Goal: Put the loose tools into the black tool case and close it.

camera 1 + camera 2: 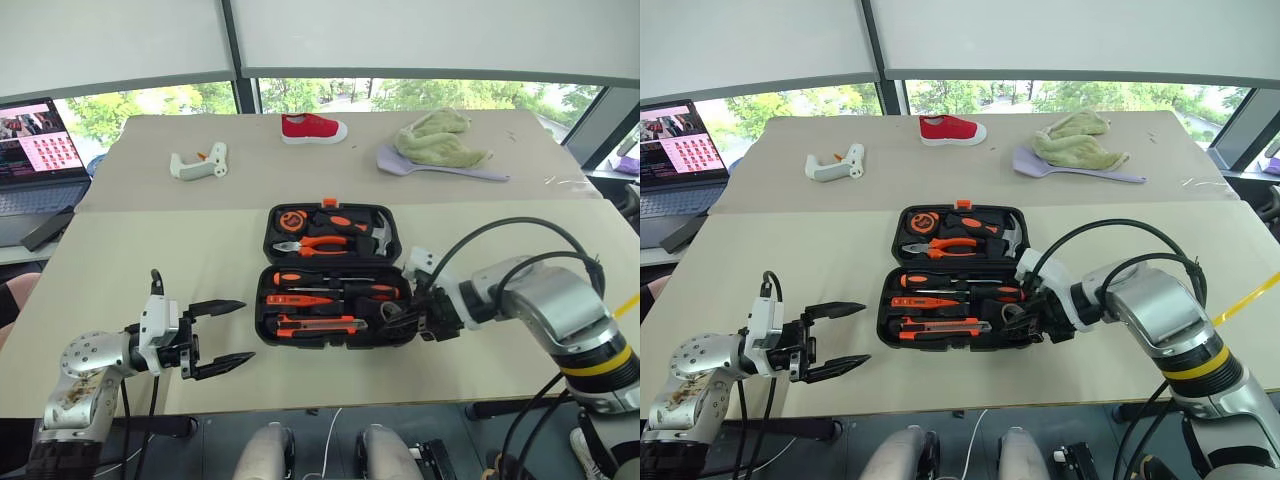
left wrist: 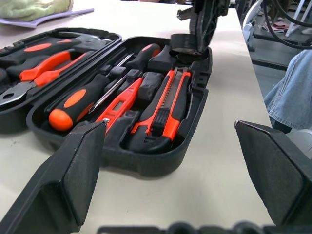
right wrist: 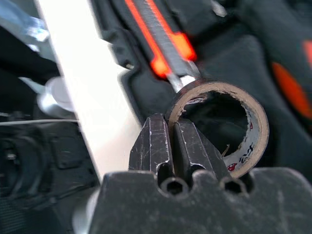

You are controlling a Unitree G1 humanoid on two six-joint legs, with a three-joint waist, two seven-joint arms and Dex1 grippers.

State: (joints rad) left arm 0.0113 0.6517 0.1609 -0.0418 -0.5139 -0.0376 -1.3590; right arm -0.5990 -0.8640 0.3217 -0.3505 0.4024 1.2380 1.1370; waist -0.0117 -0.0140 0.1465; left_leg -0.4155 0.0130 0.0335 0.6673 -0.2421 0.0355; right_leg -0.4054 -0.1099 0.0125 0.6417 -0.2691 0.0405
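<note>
- Black tool case [image 1: 330,275] lies open mid-table [image 1: 150,270], long axis left-right, screwdrivers [image 1: 320,280] lying likewise.
- Right pincer [image 3: 173,141] is clenched on the tape roll [image 3: 243,122] above the case's right end.
- Left pincer [image 1: 222,338] is released, pointing right.

Open tool case [image 1: 330,275] on table [image 1: 150,270]

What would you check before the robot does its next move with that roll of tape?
1. Right gripper pinching tape roll wall: ok.
2. Tape roll over tool case right end: ok.
3. Roll seated in a recess: cannot tell.
4. Screwdrivers and utility knife in their recesses: ok.
5. Left gripper open, clear of case: ok.
6. Case lid closed: not ok, open.
</note>
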